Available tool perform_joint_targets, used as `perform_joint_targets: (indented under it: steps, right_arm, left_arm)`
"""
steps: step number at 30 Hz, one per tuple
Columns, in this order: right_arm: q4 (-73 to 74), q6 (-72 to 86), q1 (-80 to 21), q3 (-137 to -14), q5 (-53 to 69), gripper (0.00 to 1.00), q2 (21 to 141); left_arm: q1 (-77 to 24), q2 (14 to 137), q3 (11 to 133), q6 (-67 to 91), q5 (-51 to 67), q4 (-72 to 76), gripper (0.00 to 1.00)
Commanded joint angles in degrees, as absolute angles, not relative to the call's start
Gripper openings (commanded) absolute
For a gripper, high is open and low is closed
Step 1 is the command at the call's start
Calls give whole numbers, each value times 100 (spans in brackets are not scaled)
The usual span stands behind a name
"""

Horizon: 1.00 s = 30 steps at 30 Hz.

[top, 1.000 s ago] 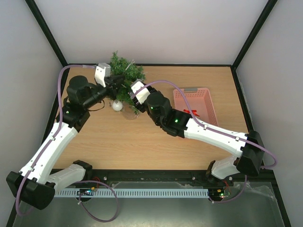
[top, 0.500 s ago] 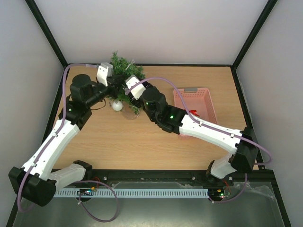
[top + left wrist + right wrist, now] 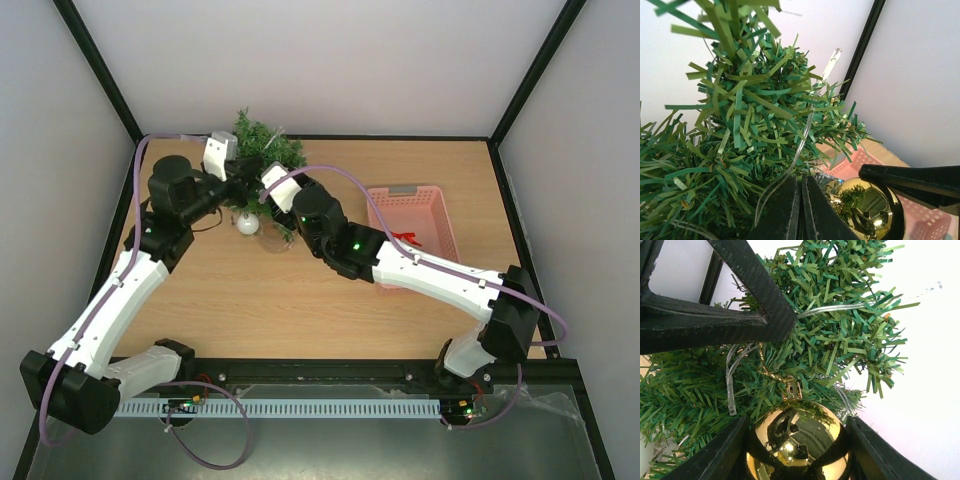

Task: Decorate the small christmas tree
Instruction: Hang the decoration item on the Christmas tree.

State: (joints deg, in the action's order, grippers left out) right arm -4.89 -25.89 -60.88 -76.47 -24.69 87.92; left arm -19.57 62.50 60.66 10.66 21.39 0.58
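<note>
Now the tree (image 3: 264, 142) stands far left on the table (image 3: 250, 300), the right end effector (image 3: 796, 432) gripping a gold ball (image 3: 795, 447) at its branches (left end effector (image 3: 801, 210) pinched shut alongside).

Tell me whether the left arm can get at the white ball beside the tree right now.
Probably yes. The white ball lies bare on the table near the left gripper, with nothing over it. That gripper is shut among the small christmas tree's branches, so it must back out and open.
</note>
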Motion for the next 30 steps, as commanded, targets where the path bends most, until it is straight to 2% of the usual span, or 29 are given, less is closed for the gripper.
perform_joint_targets:
  steps: [1, 10, 30]
  right_arm:
    - [-328, -2635, -6111, -7911, -2644, 38, 8831]
    - [-446, -2330, -6108, -7621, -2322, 38, 8444]
    - [-357, -2306, -6112, -7858, -2740, 38, 8776]
  left_arm:
    - [-1926, 6194, 6054, 1015, 2201, 146, 2]
    - [-1916, 5939, 6058, 1496, 2555, 224, 2]
    - [-1785, 6252, 6163, 1732, 2323, 212, 2]
